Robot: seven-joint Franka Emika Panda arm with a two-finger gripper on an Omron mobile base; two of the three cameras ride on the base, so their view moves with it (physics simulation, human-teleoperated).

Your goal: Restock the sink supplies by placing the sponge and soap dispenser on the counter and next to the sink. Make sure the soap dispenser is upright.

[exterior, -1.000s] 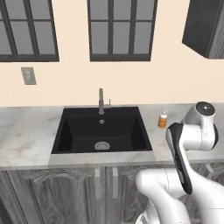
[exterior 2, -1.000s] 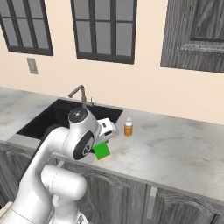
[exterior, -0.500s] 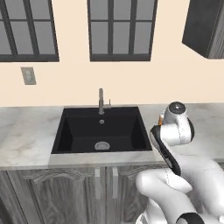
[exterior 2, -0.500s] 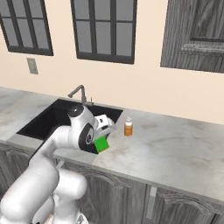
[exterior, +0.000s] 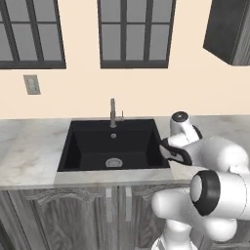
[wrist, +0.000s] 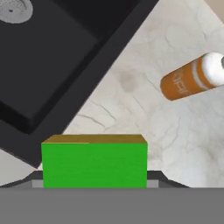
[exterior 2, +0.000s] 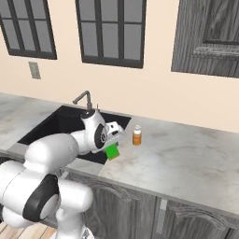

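1. Nearest, the two-finger gripper [exterior 2: 113, 142] of the white arm holds the small flat bright green sponge [wrist: 94, 164], its jaws clamped on it. The sponge hangs just above the counter's front edge, at the right-hand rim of the sink.
2. The sponge shows a plain green face with a yellowish strip along its top edge in the hand view; no markings are visible on it.
3. The light grey-white marbled stone counter [exterior 2: 186, 158] runs over dark grey wood cabinets [exterior 2: 140, 210].
4. The black rectangular recessed sink [exterior: 110, 146] holds nothing but its round metal drain [exterior: 113, 162]. A slim grey metal faucet [exterior: 113, 113] stands at its back rim.
5. The small orange-amber soap dispenser with a white pump top [exterior 2: 137, 136] stands upright on the counter, just beside the sink's right side and apart from the sponge. A pale band circles its neck. There is faint lettering on the bottle body in the hand view, too blurred to read.
6. Farthest, dark-framed windows [exterior 2: 111, 30] and a pale wall plate [exterior: 32, 84] sit on the cream wall.
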